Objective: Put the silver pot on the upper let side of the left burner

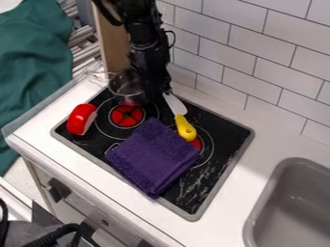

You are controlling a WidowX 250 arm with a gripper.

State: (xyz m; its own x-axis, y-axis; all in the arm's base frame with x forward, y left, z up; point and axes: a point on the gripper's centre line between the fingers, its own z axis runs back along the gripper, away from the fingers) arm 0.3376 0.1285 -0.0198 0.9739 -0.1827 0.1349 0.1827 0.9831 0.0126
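Black cabling (61, 236) nearest the camera, lower left corner, beside the counter front. Gripper (153, 91): hanging down over the back left part of the black stovetop (222, 128), dark against dark. Jaws: cannot tell whether parted or closed — the arm's own bulk and the black surface mask them. Grasp likewise undetermined; the gripper overlaps the right side of the silver pot (128, 88) in this view, contact not confirmed.

Silver pot: at the upper left of the stovetop, just behind the red disc of the left burner (127, 116). Wall shiny, with pale highlights and darker reflections; thin rim; interior partly seen. Its right side is partly hidden by the gripper.

Other items: red object with a pale side (80, 119) at the stovetop's left edge. Purple cloth (153, 157), folded, lying across the middle and front, partly over the right burner (197, 143). Yellow-handled utensil (185, 128), pale blade pointing toward the back — handle over the right burner. Grey sink (293, 202) at lower right; white tiled wall (258, 58) behind.
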